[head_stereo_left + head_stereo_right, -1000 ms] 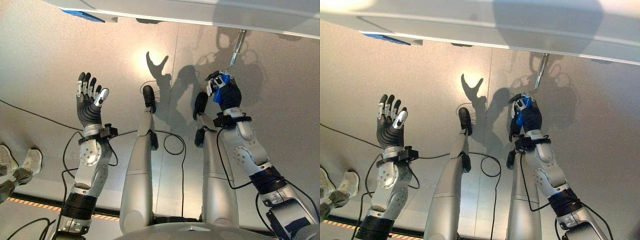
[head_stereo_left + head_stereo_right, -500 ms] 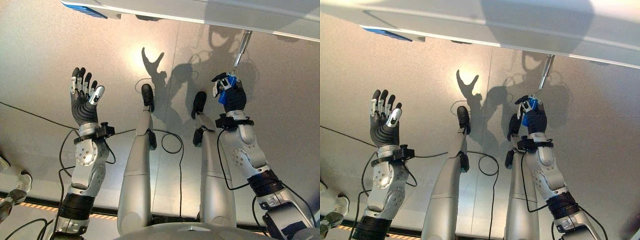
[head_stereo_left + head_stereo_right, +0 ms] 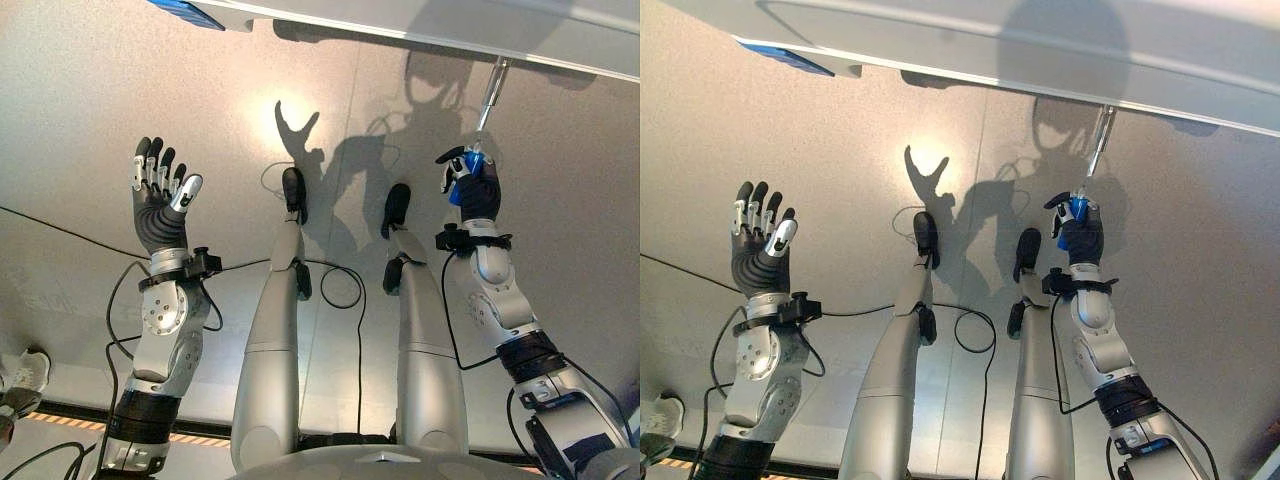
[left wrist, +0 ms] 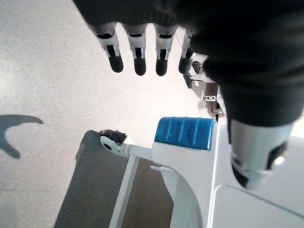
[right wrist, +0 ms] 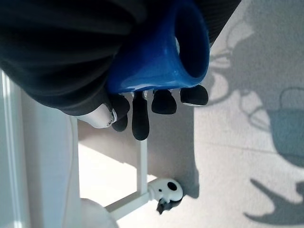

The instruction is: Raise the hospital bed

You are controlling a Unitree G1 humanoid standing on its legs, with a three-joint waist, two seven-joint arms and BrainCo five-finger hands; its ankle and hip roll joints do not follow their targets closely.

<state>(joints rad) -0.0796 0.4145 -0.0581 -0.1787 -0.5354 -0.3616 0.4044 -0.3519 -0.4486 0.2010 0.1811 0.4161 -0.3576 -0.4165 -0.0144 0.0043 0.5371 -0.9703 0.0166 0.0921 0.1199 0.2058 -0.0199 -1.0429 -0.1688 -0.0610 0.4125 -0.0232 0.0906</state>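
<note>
The hospital bed's pale edge [image 3: 400,20] runs along the far side of the floor. A silver crank rod [image 3: 489,95] comes down from it to a blue crank handle [image 3: 1076,210]. My right hand [image 3: 478,195] is shut on that handle; in the right wrist view the blue handle [image 5: 161,57] sits in the palm with the fingers [image 5: 140,118] curled round it. My left hand [image 3: 158,205] is held up open at the left, away from the bed, touching nothing. Past its straight fingers [image 4: 139,52] shows a blue pedal [image 4: 184,133] on the white bed frame.
A castor wheel [image 4: 111,138] of the bed stands on the grey floor, and another castor [image 5: 166,190] shows in the right wrist view. A person's shoe [image 3: 25,372] is at the lower left. A blue ribbed piece marks the bed's edge.
The view has shifted a little. My right hand has moved to the right with the blue handle still in it. My left hand drifted left, still open. The person's shoes moved toward the left edge.
</note>
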